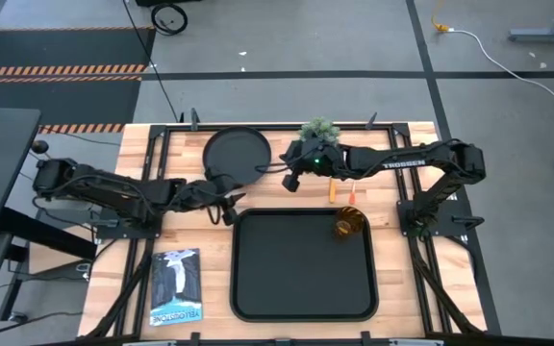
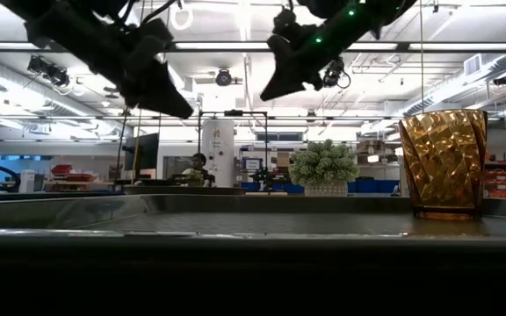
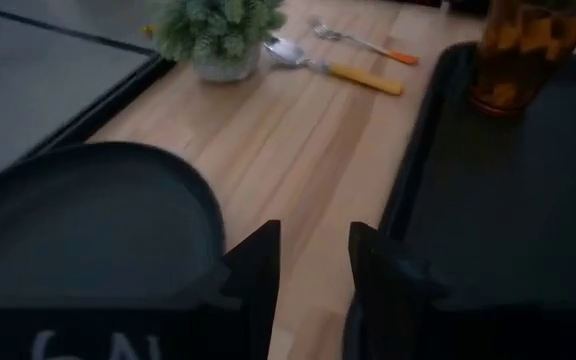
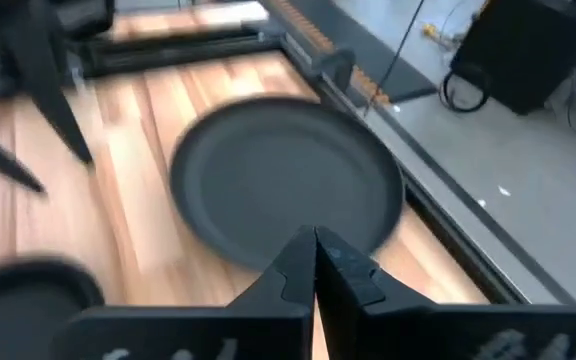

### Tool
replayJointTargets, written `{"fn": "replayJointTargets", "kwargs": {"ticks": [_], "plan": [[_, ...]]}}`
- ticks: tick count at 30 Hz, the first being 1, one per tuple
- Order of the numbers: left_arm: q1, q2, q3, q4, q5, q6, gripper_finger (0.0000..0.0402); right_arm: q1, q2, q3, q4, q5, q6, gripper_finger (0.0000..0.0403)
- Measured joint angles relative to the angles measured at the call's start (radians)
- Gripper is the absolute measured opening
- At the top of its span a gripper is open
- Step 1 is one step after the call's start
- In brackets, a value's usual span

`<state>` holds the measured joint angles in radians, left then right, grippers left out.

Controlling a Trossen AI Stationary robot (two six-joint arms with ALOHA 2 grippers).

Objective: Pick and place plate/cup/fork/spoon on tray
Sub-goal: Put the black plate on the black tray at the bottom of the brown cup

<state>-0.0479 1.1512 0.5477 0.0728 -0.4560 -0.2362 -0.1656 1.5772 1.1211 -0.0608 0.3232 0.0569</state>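
The round black plate [image 1: 236,154] lies on the wooden table [image 1: 412,288] behind the tray [image 1: 303,308], off its left rear corner. The amber cup [image 1: 348,226] stands inside the tray's right rear corner. The spoon [image 3: 330,66] and fork [image 3: 363,42] lie by the potted plant [image 1: 320,132] (both off the tray). The left gripper [image 3: 309,262], fingers slightly parted and empty, hovers between plate and tray. The right gripper [image 4: 315,258], fingers pressed together, hangs beside the plate's right rim.

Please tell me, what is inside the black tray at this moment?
Only the cup stands inside the tray, upright near its far right corner. The plate, fork and spoon lie outside it on the table. Nothing covers the tray's floor.
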Motion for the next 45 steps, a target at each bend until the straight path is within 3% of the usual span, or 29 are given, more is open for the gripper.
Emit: {"fn": "replayJointTargets", "kwargs": {"ticks": [11, 23, 31, 38, 45], "plan": [[0.002, -0.137, -0.177, 0.159, -0.029, 0.018, 0.0130, 0.006, 0.041, 0.006, 0.010, -0.009, 0.057, 0.0019], [0.034, -0.321, -0.367, 0.343, -0.019, 0.090, 0.0130, 0.007, 0.053, 0.006, 0.155, -0.003, 0.022, 0.0027], [0.058, -0.437, -0.424, 0.399, -0.019, 0.012, 0.0130, 0.045, 0.053, 0.005, 0.183, -0.002, 0.025, 0.0055], [0.057, -0.435, -0.433, 0.437, -0.018, 0.058, 0.0130, 0.128, 0.078, 0.004, 0.205, 0.024, 0.025, 0.0073], [0.057, -0.434, -0.433, 0.441, -0.018, -0.120, 0.0130, 0.175, 0.087, 0.005, 0.166, 0.024, 0.019, 0.0088]]}}
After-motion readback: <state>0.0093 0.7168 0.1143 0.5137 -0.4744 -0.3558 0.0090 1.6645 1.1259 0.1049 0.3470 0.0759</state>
